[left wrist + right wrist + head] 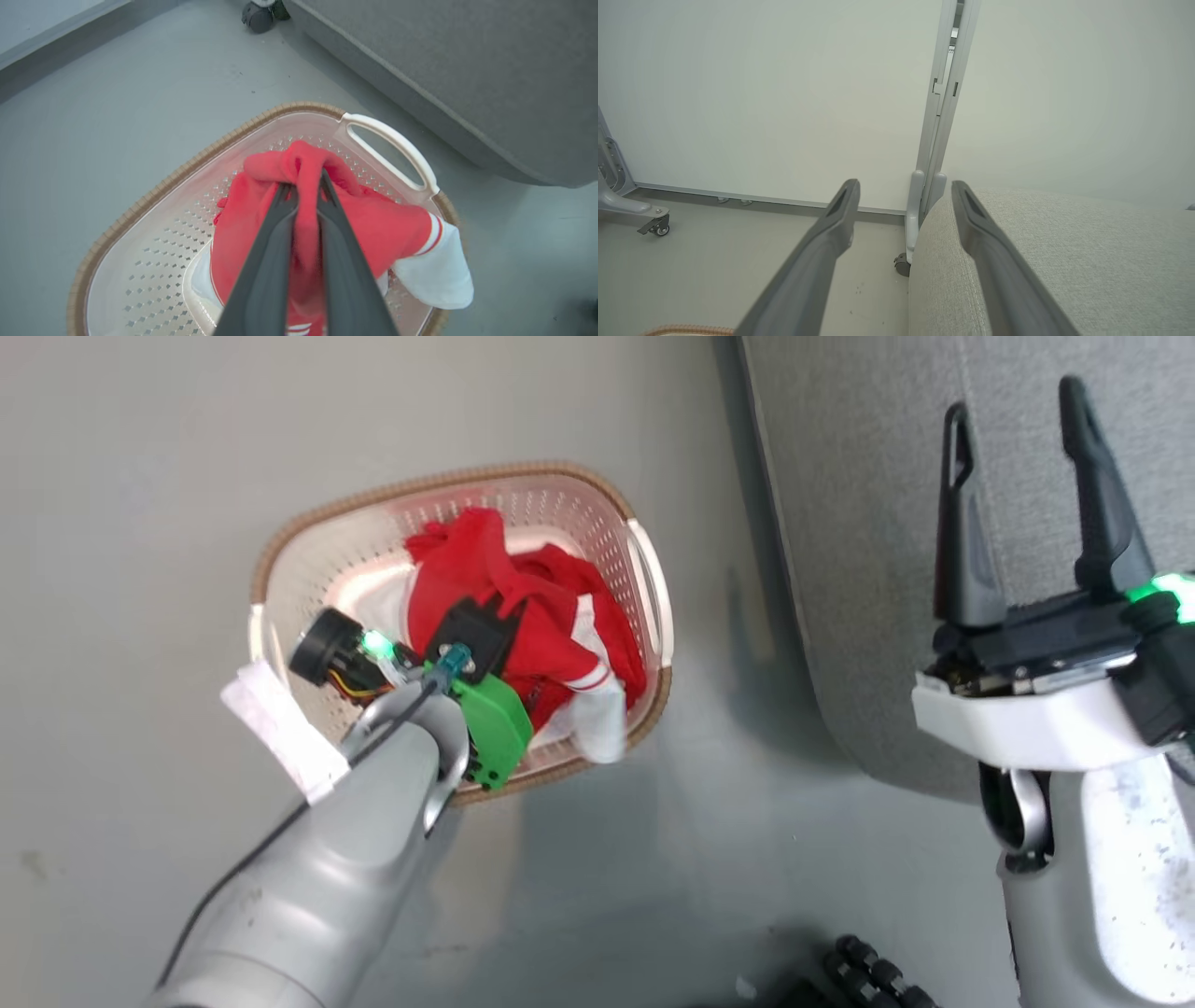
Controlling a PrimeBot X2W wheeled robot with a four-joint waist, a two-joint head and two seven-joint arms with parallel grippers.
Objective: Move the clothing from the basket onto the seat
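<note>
We see the basket (448, 481) standing on the grey floor (140, 569), with the clothing (523, 597) heaped in it on the side nearer the seat (859, 523). The far half of its perforated bottom lies bare. Our left gripper (304, 183) reaches down into the basket from above, and its two dark fingers are clenched on a raised fold of red cloth, which bulges out past their tips. The rest of the clothing sags under that fold, touching the bottom. One white cuff (434, 275) droops over the brown rim at the corner below the white handle (392, 140), so that it hangs outside the basket.

A strip of bare floor runs between the handle side of the basket and the seat's rounded edge; the two stand near each other and do not touch. On the other sides of the basket the floor lies open. A dark caster (257, 16) sits on the floor past the seat's end.

Our right gripper (1016, 401) hovers over the seat close to its edge, its fingers spread wide and holding nothing. In its wrist view one finger stands over the floor and the other over the seat's corner, with a pale wall (738, 93) and an upright grey post (943, 93) beyond
</note>
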